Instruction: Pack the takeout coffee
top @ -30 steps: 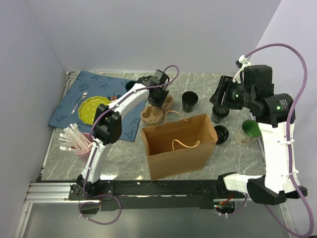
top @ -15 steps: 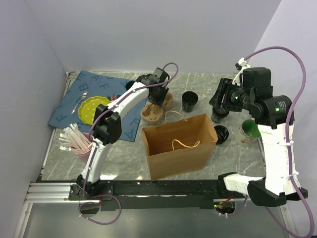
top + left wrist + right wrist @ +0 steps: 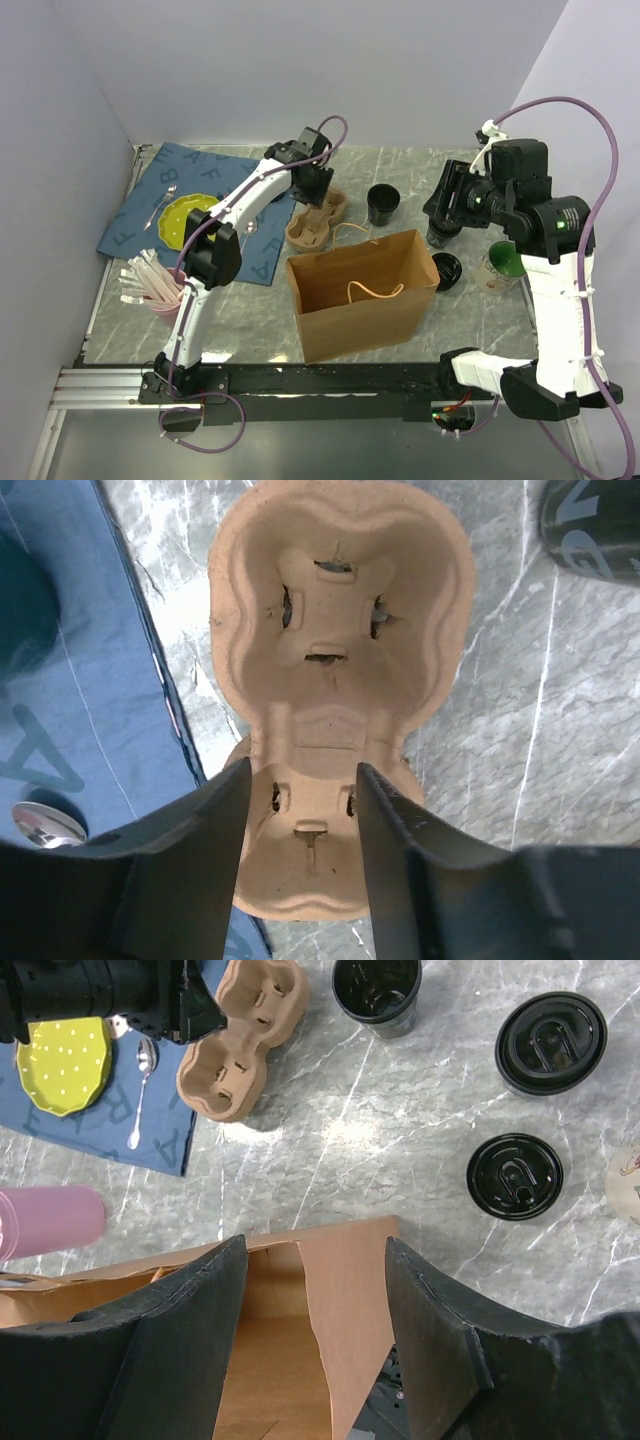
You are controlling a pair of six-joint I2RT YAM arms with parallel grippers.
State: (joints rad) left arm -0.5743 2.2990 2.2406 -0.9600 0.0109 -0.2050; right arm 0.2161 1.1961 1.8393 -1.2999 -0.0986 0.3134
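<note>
The takeout coffee, a black cup with a black lid, stands on the marble right of the paper bag; in the top view it is dark and half hidden under my right gripper. A lidless black cup stands behind the bag and also shows in the right wrist view. A loose black lid lies by the bag's right corner. My right gripper is open and empty, high over the bag's right edge. My left gripper is open, its fingers straddling the near end of the cardboard cup carrier.
The open brown paper bag stands at the front middle. A green mug is at the right. A blue mat holds a yellow plate and a spoon. A pink cup of straws is at the left.
My left wrist has shifted a little back and to the left over the cup carrier. The right arm has barely moved. The cups, lid and bag stay put.
</note>
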